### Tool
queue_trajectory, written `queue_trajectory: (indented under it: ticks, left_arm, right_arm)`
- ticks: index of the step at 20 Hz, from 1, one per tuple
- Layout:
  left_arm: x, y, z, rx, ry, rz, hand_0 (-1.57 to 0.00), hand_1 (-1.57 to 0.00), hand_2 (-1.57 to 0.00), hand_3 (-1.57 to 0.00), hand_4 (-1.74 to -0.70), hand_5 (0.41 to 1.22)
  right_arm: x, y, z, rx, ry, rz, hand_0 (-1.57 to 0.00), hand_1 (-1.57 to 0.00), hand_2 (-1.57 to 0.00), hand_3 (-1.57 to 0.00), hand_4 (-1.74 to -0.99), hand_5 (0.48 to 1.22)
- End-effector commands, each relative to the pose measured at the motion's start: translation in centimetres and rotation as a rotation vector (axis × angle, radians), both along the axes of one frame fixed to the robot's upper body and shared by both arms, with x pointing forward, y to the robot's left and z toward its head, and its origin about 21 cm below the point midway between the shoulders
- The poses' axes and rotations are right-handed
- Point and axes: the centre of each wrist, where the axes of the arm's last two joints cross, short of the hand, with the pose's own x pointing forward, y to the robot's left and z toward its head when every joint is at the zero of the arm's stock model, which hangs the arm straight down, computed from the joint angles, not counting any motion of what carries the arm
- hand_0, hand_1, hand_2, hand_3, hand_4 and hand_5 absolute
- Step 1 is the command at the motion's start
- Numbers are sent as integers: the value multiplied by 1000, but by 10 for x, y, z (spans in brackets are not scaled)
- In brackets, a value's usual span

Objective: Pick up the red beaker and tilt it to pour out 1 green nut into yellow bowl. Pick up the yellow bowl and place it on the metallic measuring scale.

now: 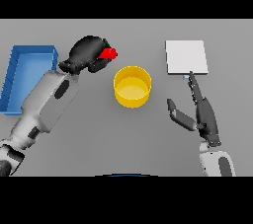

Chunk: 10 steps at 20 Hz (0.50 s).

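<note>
My left hand (88, 53) is curled round the red beaker (108, 54), of which only a small red part shows at the fingers' right side. The beaker is held up and to the left of the yellow bowl (132, 86), tilted toward it. The bowl stands in the middle of the table, and I see no green nut in it. The metallic measuring scale (186, 57) is a pale square plate at the back right. My right hand (201, 109) rests open to the bowl's right, fingers straight and pointing at the scale's near edge, thumb spread toward the bowl.
A blue tray (29, 60) with raised walls lies at the far left, beside my left forearm (47, 102). Grey table (123, 139) stretches in front of the bowl between the two arms.
</note>
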Motion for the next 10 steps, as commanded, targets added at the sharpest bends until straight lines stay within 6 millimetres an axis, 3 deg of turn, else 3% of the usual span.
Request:
queue_trajectory:
  ticks: [1,3,4,7,10]
  left_arm:
    - [-1,-5,2,73,-21,-19,-1570,-1571,-1571,-1570,-1740,1183]
    - [3,-14,5,201,-25,-47,-1571,-1571,-1571,-1571,-1741,1197]
    - [3,-19,8,271,-26,-75,-1571,-1571,-1571,-1571,-1689,1202]
    - [6,-29,16,463,-58,-135,-1571,-1571,-1571,-1383,-1710,1211]
    - [9,-43,19,619,-75,-198,-1571,-1571,-1571,-1332,-1718,1216]
  right_arm:
    - [-2,2,0,10,-12,7,1,1,1,1,-1183,673]
    - [-2,0,0,9,-2,-8,1,1,1,1,-1187,676]
    - [1,-1,1,12,2,-6,1,1,1,1,-1191,675]
    - [0,0,-1,39,28,-14,1,1,1,1,-1195,671]
    - [-1,5,-3,79,26,-9,1,1,1,1,-1202,651]
